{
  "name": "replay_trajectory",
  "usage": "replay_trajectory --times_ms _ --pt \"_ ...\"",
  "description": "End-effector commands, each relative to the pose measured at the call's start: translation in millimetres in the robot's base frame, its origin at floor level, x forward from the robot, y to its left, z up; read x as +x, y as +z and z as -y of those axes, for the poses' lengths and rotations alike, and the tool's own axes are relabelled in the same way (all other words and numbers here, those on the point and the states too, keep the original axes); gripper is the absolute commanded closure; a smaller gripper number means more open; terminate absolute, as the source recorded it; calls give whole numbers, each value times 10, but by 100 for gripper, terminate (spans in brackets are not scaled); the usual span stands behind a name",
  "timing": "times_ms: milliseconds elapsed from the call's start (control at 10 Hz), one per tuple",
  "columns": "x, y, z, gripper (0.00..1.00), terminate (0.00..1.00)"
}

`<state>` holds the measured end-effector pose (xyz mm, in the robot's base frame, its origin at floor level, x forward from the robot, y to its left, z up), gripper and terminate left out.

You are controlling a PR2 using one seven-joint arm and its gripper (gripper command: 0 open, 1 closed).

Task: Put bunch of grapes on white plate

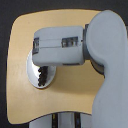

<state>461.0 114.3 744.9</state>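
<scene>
The white plate (33, 76) lies on the wooden table toward the exterior view's left, partly covered by my grey arm. On it shows a dark, narrow bunch of grapes (44, 76), poking out just below the arm's front end. My gripper sits somewhere at that front end above the plate, but its fingers are hidden under the grey housing (57, 46), so I cannot tell whether it is open or shut or touching the grapes.
The light wooden table (30, 30) has rounded corners. My bulky grey arm and shoulder (107, 60) fill the exterior view's right side. A dark base strip (65, 121) shows below the table's near edge.
</scene>
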Motion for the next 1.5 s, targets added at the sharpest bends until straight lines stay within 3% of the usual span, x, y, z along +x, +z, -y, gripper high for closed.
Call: replay_trajectory --times_ms 0,1200,1300,1400 --pt "65 -39 -75 100 0" --pt "88 9 32 100 0" --pt "91 21 43 0 0" --pt "82 32 49 0 0"
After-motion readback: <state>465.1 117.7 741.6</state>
